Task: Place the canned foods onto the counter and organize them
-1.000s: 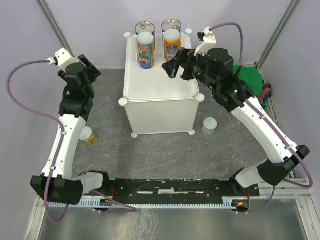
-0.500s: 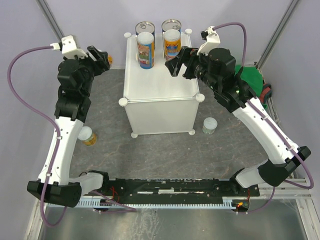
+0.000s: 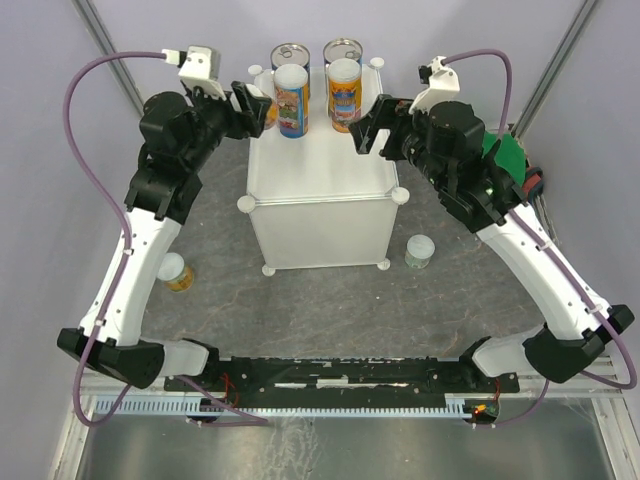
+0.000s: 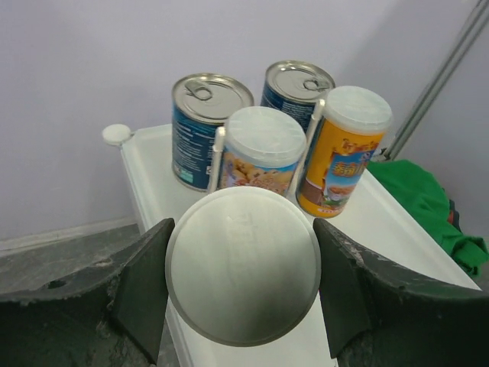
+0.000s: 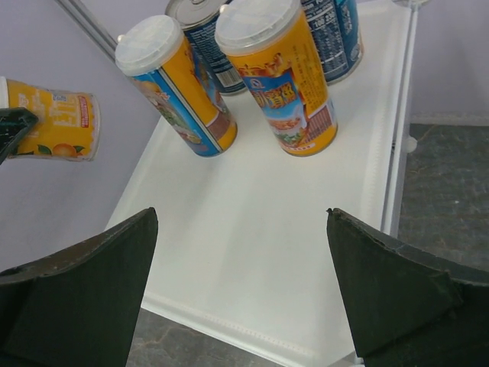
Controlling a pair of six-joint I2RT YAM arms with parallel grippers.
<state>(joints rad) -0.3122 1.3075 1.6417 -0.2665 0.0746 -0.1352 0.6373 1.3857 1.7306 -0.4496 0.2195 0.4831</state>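
Observation:
My left gripper is shut on a white-ended can with an orange label, held sideways in the air at the counter's back left edge. At the back of the counter stand two blue pull-tab cans, with two white-lidded cans in front of them. My right gripper hangs open and empty over the counter's right side. A yellow-labelled can and a pale green can stand on the grey floor.
A green cloth lies on the floor right of the counter, behind my right arm. Round knobs mark the counter's front corners. Slanted frame poles rise at the back left and right.
My left arm swung up and right from the floor's left side to the counter's back left edge, carrying the can. My right gripper drew back slightly to the right, still open.

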